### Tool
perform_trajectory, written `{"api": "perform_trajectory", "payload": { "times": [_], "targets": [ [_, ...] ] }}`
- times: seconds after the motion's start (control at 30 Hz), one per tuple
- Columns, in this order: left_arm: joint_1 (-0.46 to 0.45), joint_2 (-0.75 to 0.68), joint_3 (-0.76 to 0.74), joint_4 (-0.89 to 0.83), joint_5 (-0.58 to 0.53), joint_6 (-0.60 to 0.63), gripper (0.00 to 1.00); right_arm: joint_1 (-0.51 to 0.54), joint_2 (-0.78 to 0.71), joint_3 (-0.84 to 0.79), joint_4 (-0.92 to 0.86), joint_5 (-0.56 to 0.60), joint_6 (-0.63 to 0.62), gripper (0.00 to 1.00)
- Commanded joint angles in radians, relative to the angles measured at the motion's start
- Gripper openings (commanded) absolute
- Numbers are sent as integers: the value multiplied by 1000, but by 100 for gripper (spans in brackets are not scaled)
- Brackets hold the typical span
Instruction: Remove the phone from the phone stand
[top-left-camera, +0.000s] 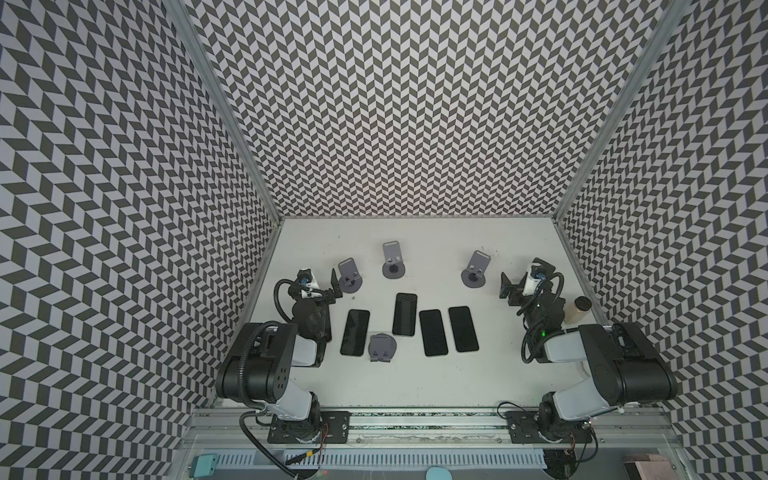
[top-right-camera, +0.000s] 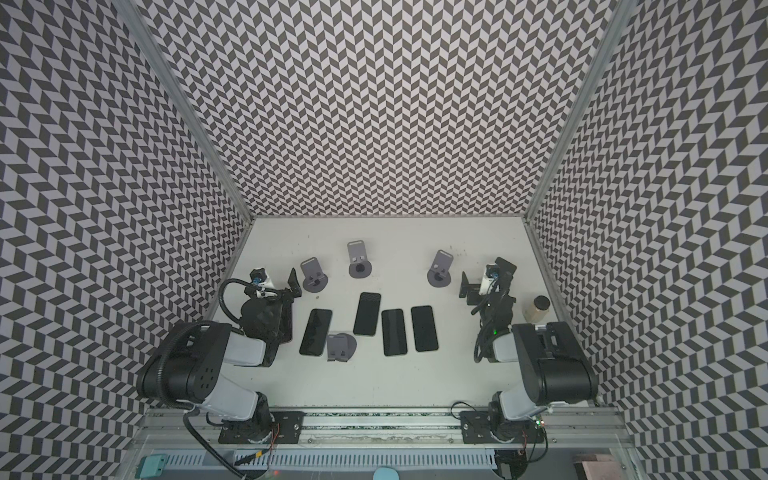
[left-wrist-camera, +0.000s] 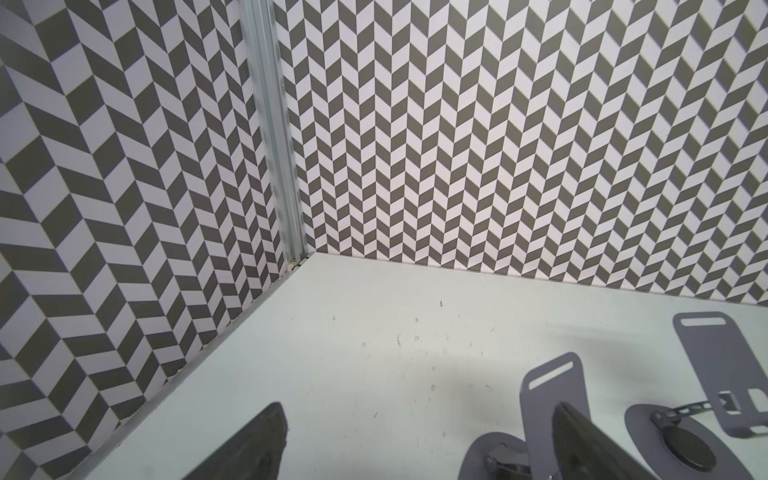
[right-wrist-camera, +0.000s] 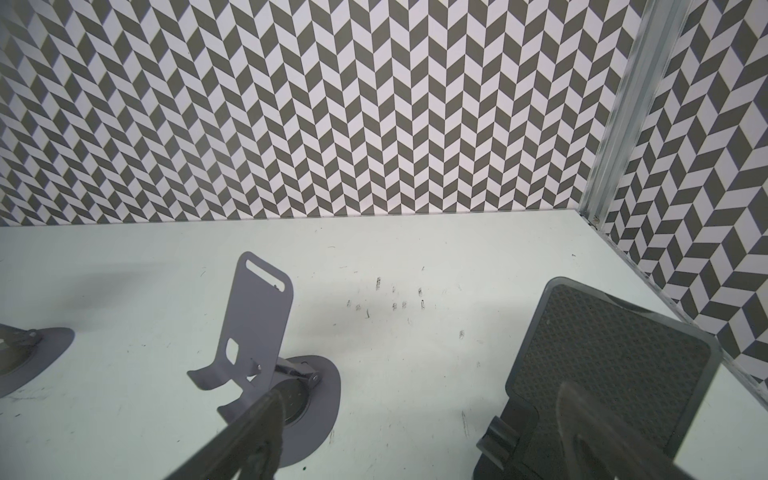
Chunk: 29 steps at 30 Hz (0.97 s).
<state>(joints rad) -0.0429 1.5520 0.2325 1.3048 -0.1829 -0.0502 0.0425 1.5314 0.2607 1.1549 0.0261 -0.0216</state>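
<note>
left gripper (left-wrist-camera: 417, 411): jaws are being held wide apart, with nothing being grasped, just beside the left stand (top-left-camera: 347, 270).
right gripper (right-wrist-camera: 415, 345): jaws are being held wide apart, with nothing being grasped, near the right stand (top-left-camera: 477, 266).
phones (top-left-camera: 404, 314): four are being rested flat in the middle of the table (top-left-camera: 415, 382), nearer the arms than the upright stands.
folded stand (top-left-camera: 381, 347): is being rested between two phones.
</note>
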Motion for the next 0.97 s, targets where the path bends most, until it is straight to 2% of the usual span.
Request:
{"api": "perform_trajectory", "payload": {
  "times": [0.0, 0.93],
  "targets": [
    [1, 8, 2, -11, -49, 16, 100, -3, 9, 15, 66, 3, 7, 99],
    [3, 6, 4, -16, -38, 16, 100, -3, 9, 13, 72, 1, 4, 99]
  ]
}}
